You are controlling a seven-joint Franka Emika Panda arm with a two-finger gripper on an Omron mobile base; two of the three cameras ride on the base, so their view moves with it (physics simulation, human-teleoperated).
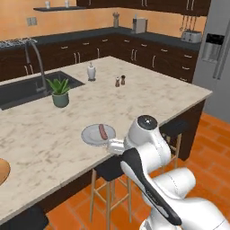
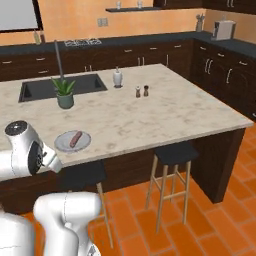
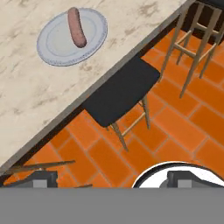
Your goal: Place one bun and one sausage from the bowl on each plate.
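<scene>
- Grey-white plate (image 1: 91,136): lies on the near edge of the marble island counter (image 1: 134,90), just beyond the arm's gripper. One sausage (image 1: 103,131) rests on it, toward the plate's right side; the plate carries no bun.
- Gripper (image 3: 111,179): its dark fingertips (image 3: 43,179) stand spread wide at the foot of the hand view with nothing between them. It looks down past the counter edge at a black-seated stool (image 3: 120,92) and the orange floor tiles.
- A tan curved rim (image 1: 3,170) shows at the far left edge of the left base view; which dish it belongs to cannot be told.
- Progress, as a judgement: one of four placements is done. Left to do: a bun for this plate, then a bun and a sausage for the other.
- A potted plant (image 1: 59,92) and a sink (image 1: 27,90) stand well apart from the plate.
</scene>
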